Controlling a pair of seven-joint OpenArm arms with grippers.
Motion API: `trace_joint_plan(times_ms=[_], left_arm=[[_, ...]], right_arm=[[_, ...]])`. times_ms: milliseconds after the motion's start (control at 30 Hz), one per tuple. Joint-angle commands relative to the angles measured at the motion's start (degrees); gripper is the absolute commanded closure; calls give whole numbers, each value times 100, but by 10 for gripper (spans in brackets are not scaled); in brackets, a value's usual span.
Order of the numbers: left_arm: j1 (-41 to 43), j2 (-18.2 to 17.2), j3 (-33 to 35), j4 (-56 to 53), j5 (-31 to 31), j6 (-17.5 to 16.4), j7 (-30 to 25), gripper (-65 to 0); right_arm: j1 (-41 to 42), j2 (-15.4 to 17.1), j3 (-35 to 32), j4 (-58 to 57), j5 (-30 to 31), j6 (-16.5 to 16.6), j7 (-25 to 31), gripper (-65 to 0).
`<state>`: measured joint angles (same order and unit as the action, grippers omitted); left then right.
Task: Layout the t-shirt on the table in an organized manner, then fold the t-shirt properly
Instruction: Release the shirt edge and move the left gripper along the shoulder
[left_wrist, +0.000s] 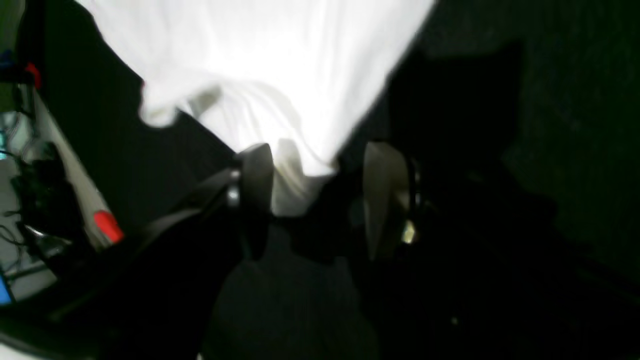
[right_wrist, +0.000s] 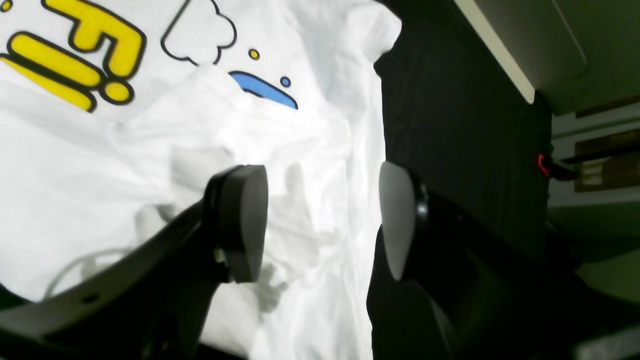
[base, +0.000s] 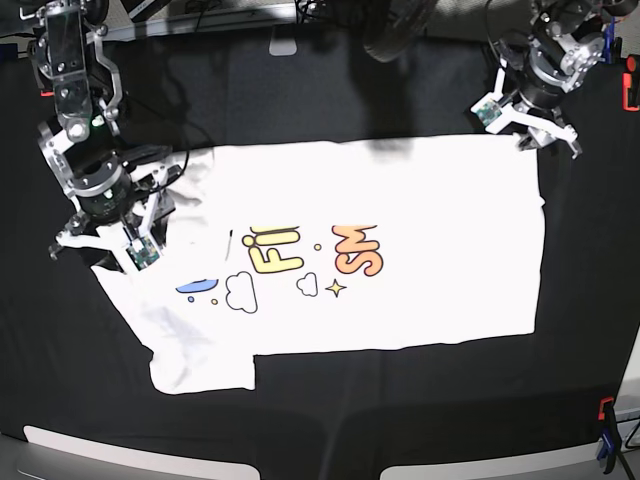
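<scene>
Print up, the t-shirt (base: 400, 250) lies on the table (base: 300, 90) with one side folded over part of the print; the right gripper (right_wrist: 320, 220) and left gripper (left_wrist: 320, 195), jaws spread and empty, flank opposite ends, seemingly for straightening.

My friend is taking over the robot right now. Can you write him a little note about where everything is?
Left gripper: open at the t-shirt's far hem corner, holding nothing.
Right gripper: open above the rumpled sleeve, holding nothing.
T-shirt: print side up on the table, one side folded over part of the print, sleeve end creased.
Done: laid out, one side folded over.
Left: smooth the sleeve end, then finish folding.
</scene>
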<state>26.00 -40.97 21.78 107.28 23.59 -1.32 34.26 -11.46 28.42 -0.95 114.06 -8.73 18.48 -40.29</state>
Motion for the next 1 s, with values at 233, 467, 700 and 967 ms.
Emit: trace_joint_plan(times_ms=[233, 467, 700, 967], left_arm=[[-380, -63, 772, -466, 494, 323, -289, -275], [-693, -68, 839, -1368, 656, 802, 232, -275], [-236, -66, 839, -1014, 796, 798, 81, -275], [17, -66, 844, -918, 1043, 796, -557, -275]], right_arm=[[66, 79, 46, 109, -20, -50, 33, -342], [63, 81, 46, 109, -17, -46, -133, -342], [-219, 396, 46, 109, 363, 610, -258, -342], [-614, 761, 46, 109, 317, 638, -254, -342]])
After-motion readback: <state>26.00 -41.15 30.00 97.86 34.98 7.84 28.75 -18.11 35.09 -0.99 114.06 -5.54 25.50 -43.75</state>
